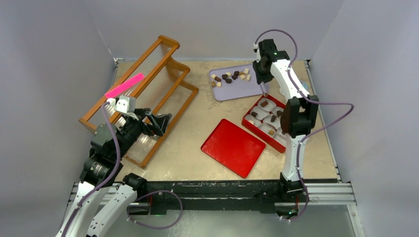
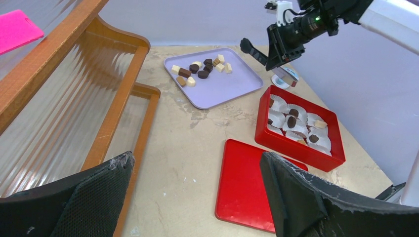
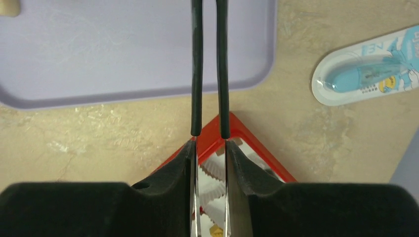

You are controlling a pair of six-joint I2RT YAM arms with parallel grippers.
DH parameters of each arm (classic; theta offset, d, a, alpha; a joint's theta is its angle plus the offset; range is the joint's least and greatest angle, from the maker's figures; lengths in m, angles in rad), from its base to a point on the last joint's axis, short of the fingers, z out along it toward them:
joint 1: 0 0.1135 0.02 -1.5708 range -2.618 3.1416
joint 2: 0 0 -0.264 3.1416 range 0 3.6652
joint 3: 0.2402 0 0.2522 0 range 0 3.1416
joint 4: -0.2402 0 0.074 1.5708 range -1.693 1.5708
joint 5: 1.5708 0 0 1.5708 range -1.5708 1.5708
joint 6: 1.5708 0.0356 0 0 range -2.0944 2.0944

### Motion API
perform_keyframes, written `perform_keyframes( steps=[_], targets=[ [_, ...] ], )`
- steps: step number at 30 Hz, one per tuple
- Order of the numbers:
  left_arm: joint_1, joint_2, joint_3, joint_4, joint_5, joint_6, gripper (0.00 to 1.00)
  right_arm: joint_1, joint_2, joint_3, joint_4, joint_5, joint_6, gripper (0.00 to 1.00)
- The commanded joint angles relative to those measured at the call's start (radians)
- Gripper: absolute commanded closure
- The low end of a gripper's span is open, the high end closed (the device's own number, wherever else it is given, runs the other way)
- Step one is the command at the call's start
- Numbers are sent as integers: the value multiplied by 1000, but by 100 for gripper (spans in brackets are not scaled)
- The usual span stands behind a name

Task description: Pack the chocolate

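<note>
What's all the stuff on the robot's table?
tray: one, lilac, far middle
box: one, red, right
cups: several, white, inside box
chocolate: about twelve on tray, several in cups, brown and cream
lid: one, red, beside box
rack: one, wooden, left
pink strip: one, on rack
packet: one, blue-white, beside tray
tweezers: one, silver-tipped, above box corner
left gripper: black, open, near rack
right gripper: black, shut on tweezers

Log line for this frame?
left end effector open | right end effector shut on tweezers, tips empty at red box corner | chocolate: tray, red box
</note>
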Motion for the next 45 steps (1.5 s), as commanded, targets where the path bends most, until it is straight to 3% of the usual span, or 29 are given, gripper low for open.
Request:
perform_keyframes(
  steps=[1,6,13,45],
  targets=[
    [-5,1,1,2,-6,19,3,-4,-119,-63,10,10,48,77],
    [-6,-3,2,5,-2,18,3,-3,-202,-165,48,-19,57,75],
    [-6,-4,3,3,-5,17,3,9,-116,-90,-15,-28,80,66],
    [-6,-7,2,2,-9,19,2,25,144,135,-73,-90,185,63]
  ],
)
